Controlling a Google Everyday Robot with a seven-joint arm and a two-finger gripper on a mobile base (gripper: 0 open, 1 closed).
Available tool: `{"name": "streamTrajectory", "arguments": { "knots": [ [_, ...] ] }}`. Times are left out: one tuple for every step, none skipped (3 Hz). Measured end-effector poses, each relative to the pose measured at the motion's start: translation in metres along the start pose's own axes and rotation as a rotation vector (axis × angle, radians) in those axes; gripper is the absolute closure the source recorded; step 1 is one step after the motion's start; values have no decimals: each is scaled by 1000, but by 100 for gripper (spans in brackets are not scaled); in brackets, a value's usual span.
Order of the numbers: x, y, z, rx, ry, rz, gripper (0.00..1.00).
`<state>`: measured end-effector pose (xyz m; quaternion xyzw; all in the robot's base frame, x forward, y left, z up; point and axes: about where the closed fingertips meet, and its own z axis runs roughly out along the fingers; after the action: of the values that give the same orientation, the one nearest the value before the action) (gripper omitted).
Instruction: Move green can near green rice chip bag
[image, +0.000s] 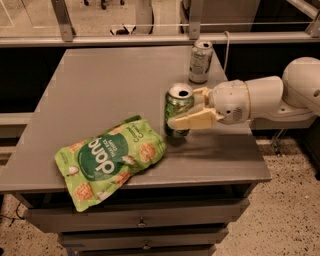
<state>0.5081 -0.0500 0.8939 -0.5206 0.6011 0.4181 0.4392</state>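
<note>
The green can (177, 106) stands upright on the grey table (110, 90), right of centre, its silver top with pull tab showing. My gripper (192, 107) reaches in from the right and is opening around the can, one cream finger (192, 121) across its front and the other behind it. The green rice chip bag (107, 159) lies flat near the table's front left edge, its upper right corner a short way left of the can.
A silver-grey can (200, 61) stands at the back right of the table, behind the gripper. My white arm (280, 97) spans the table's right edge. Drawers (142, 222) sit under the tabletop. A metal rail (160, 37) runs along the back.
</note>
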Motion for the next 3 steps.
{"name": "streamTrajectory", "arguments": {
  "knots": [
    [-1,3,0,-15,-5,-8,0],
    [1,5,-2,-19,-1,-10,0],
    [8,4,-20,16,19,-4,0]
  ]
}}
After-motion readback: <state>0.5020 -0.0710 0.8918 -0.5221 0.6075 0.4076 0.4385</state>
